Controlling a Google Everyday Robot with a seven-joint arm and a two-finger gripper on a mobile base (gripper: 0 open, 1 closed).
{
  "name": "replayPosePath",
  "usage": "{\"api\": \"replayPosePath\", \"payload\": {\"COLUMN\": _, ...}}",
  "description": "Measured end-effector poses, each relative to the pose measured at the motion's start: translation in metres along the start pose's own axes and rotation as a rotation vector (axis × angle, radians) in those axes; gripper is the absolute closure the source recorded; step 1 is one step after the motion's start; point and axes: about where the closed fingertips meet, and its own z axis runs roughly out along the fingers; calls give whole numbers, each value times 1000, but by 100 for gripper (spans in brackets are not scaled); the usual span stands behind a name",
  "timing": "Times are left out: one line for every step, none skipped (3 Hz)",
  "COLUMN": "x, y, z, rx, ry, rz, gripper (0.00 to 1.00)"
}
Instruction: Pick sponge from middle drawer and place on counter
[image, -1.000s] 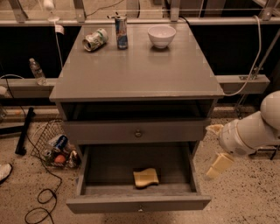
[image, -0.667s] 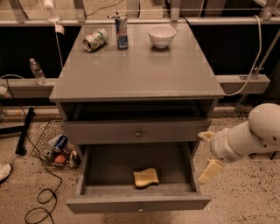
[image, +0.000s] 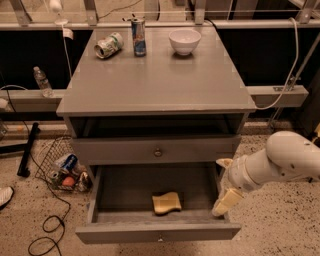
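Note:
The pale yellow sponge (image: 166, 202) lies flat near the front middle of the open drawer (image: 100, 216), the cabinet's lowest one. My gripper (image: 224, 184) hangs at the drawer's right side wall, above its rim and to the right of the sponge, apart from it. Its two cream fingers (image: 224, 201) are spread, with nothing between them. The grey counter (image: 155, 80) is the cabinet's top, above the drawer.
On the counter's far edge stand a white bowl (image: 184, 40), an upright can (image: 138, 36) and a can lying on its side (image: 109, 45). The drawer above (image: 158, 151) is shut, with an empty slot over it. A wire basket of cans (image: 61, 167) sits on the floor at left.
My arm has moved left, toward the drawer's right side. The sponge has not moved.

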Motion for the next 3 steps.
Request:
{"api": "replayPosePath", "payload": {"x": 22, "y": 0, "z": 22, "rx": -15, "ry": -6, "rz": 43, "gripper": 0}}
{"api": "replayPosePath", "payload": {"x": 43, "y": -12, "z": 82, "rx": -51, "ry": -16, "rz": 54, "gripper": 0}}
{"api": "replayPosePath", "payload": {"x": 52, "y": -22, "z": 124, "rx": -66, "ry": -27, "rz": 49, "gripper": 0}}
